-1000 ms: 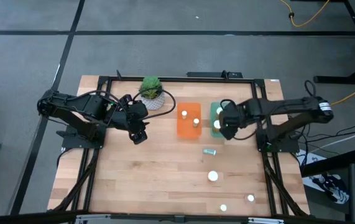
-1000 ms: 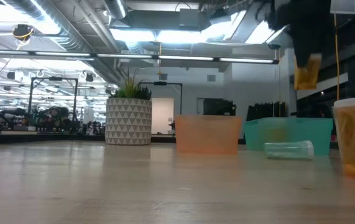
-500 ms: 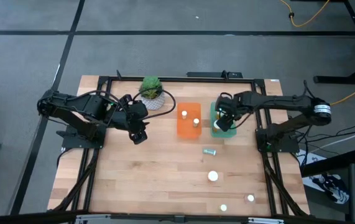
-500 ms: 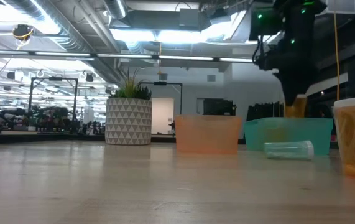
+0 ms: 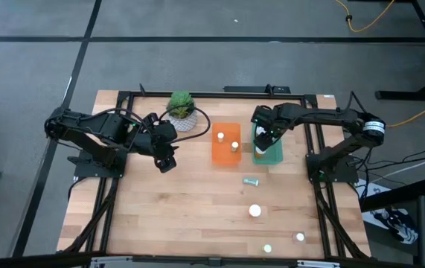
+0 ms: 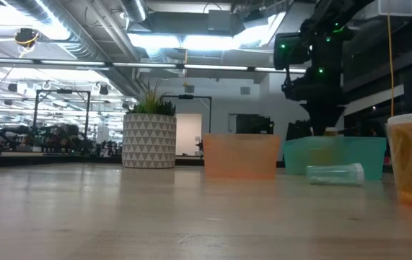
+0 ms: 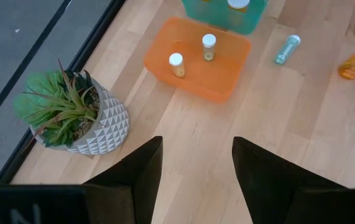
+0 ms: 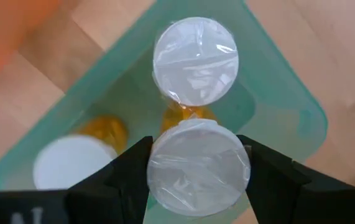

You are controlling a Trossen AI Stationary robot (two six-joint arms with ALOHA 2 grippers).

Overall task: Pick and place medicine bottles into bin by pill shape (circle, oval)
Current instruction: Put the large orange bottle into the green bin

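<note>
Moved since the earlier frame: right claw (image 5: 264, 138), from beside the teal bin's outer edge to directly over the teal bin (image 5: 274, 155). Left claw (image 5: 167, 161) unchanged, parked near the potted plant (image 5: 182, 109).

High view: noted two white-capped bottles (image 5: 234, 146) upright in the orange bin (image 5: 220, 152). Also logged one clear bottle (image 5: 251, 180) lying on the surface (image 5: 167, 216), and three capped bottles (image 5: 254, 211) standing nearer the front edge.

Low view: recorded right claw (image 6: 326, 124) lowered at the teal bin (image 6: 335, 155).

Left wrist view: saw fingers (image 7: 141, 168) apart, nothing between them.

Right wrist view: found fingers (image 8: 130, 163) clamped on a held bottle (image 8: 198, 172), cap upward, above two more bottles (image 8: 195, 60) inside the teal bin (image 8: 289, 112).
</note>
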